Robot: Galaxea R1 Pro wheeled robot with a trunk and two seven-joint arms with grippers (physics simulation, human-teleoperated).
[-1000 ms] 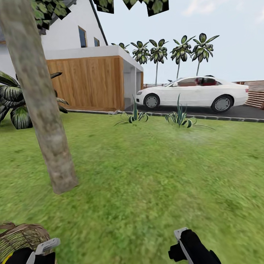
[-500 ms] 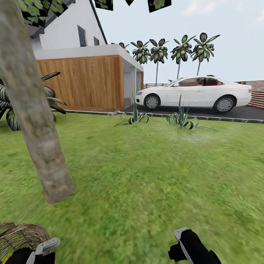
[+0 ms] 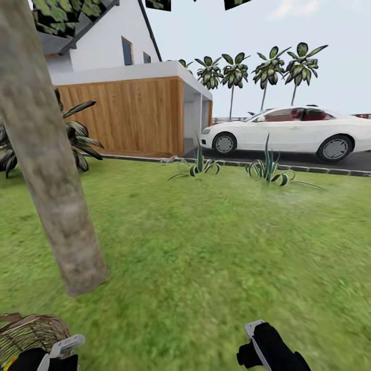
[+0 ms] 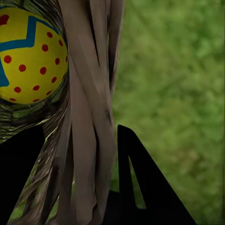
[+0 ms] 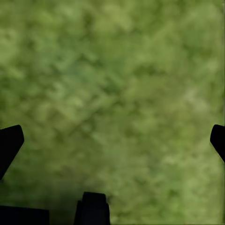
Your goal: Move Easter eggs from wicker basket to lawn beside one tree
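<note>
Head view is showing the tree [image 3: 56,206] standing just ahead-left, nearer the left gripper [image 4: 79,187] that is clamping the wicker basket [image 4: 89,117] wall, an Easter egg [image 4: 30,56] sitting inside, right gripper [image 5: 112,140] spread empty.

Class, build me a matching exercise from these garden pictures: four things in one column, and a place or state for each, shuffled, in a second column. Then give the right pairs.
Things:
1. Easter egg
2. wicker basket
3. right end effector
4. tree

Places or states:
A. open, over bare lawn
B. trunk rising from the grass on the head view's left
C. inside woven cane walls
D. its wall gripped between the left end effector's fingers

Pairs: 1-C, 2-D, 3-A, 4-B
</note>
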